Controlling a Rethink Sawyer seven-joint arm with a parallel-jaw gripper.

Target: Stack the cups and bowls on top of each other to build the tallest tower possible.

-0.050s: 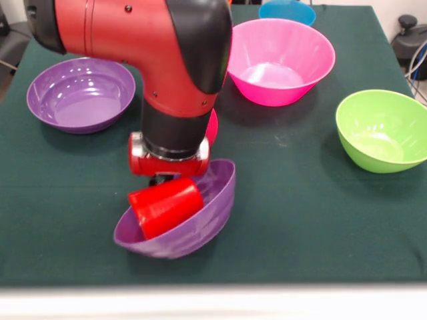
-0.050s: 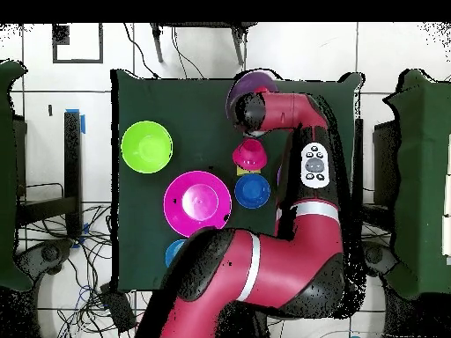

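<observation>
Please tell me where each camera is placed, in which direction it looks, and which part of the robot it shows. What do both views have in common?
Front view: sits across the table, facing the robot; the red arm descends over a tilted purple bowl holding a red cup.
Overhead view: sits above, looking straight down; the arm stretches up from the bottom edge.
Shared: the pink bowl, the lime green bowl, the green table.

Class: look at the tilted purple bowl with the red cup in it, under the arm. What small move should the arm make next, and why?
Probably ease the tilted purple bowl down until it sits flat. It is tipped on its side, and the red cup lies sideways in it, so nothing can stack there yet. The gripper is partly visible under the wrist, holding the bowl, but its fingertips are hidden, so where they grip it cannot be judged.
</observation>
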